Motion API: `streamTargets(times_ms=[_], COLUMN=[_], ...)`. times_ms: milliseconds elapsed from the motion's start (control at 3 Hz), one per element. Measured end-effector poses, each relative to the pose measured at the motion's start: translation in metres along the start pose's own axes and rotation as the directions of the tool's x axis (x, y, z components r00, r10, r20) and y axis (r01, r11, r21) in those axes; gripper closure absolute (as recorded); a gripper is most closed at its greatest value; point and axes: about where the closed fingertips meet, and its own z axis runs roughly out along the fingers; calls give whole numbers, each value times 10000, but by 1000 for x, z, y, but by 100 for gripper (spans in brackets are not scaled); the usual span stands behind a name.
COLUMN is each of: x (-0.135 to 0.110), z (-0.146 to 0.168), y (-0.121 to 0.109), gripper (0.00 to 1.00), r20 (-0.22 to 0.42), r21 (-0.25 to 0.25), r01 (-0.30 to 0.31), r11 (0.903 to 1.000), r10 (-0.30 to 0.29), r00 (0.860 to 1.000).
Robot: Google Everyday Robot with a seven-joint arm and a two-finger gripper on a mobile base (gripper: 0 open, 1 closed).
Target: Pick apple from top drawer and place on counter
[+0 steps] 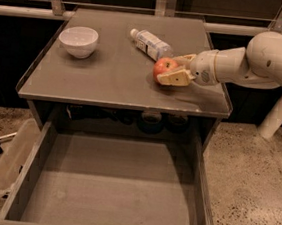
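The red apple (163,65) sits low on the counter (109,83), right of centre, near the plastic bottle. My gripper (169,70) reaches in from the right with its tan fingers (175,79) on either side of the apple, opening to let it go. The top drawer (108,186) below the counter is pulled fully open, and its flat bottom is bare.
A white bowl (78,41) stands at the counter's back left. A clear plastic bottle (150,43) lies on its side just behind the apple. A pale plastic bin (10,158) stands on the floor left of the drawer. A rail runs behind the counter.
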Motion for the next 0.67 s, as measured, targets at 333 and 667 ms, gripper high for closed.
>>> streamTargets(times_ms=[333,667], x=[0,0], z=[0,0], y=[0,0], gripper=[61,38], r20=[0,0], r21=[-1,-1], r01=[0,0], r11=[10000,10000], r10=[0,0], r00=[10000,10000])
